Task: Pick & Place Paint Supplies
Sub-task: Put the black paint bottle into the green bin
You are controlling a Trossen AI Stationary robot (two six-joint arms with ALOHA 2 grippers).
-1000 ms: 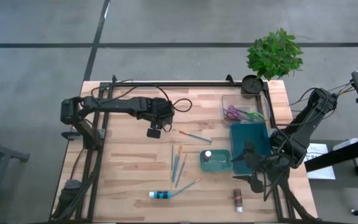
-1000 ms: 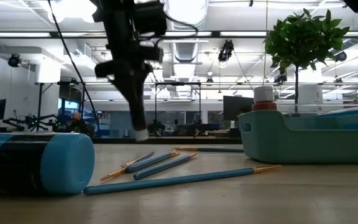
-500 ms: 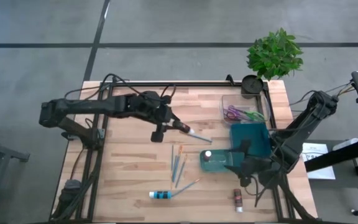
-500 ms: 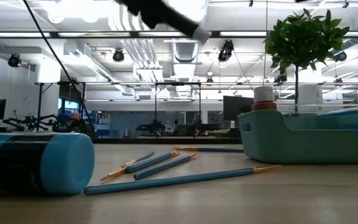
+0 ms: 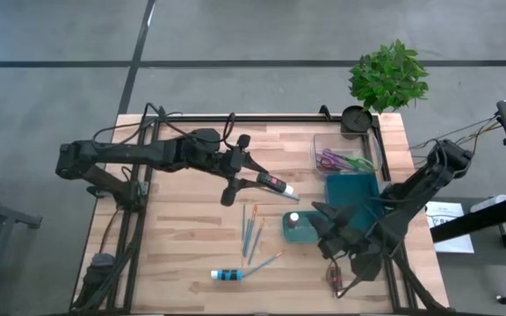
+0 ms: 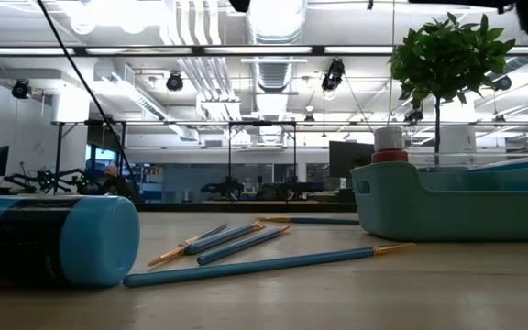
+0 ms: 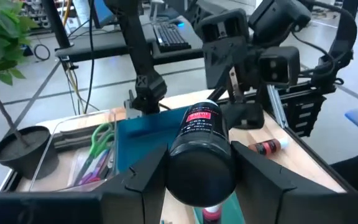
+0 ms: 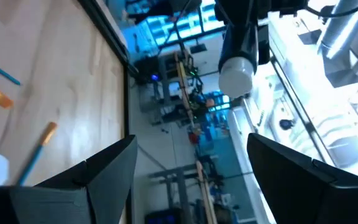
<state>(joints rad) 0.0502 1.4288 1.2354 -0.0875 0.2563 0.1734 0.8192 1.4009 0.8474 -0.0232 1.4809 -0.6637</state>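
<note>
Left gripper [image 5: 266,182] clamps a tube [image 5: 275,185] mid-air, best carried level toward the bin [image 5: 352,189] at 3 o'clock; right gripper [image 5: 330,230] hangs open.

Brushes [image 5: 253,230] (mid-table) flanked by bare wood [image 5: 178,228]

Red label with white print, too small to read.
Sits on the black paint tube [image 7: 201,149] clamped in the left gripper [image 7: 197,177]; apart from "Black" below it, no other lettering, numbers or signs legible anywhere on table or room.
</note>
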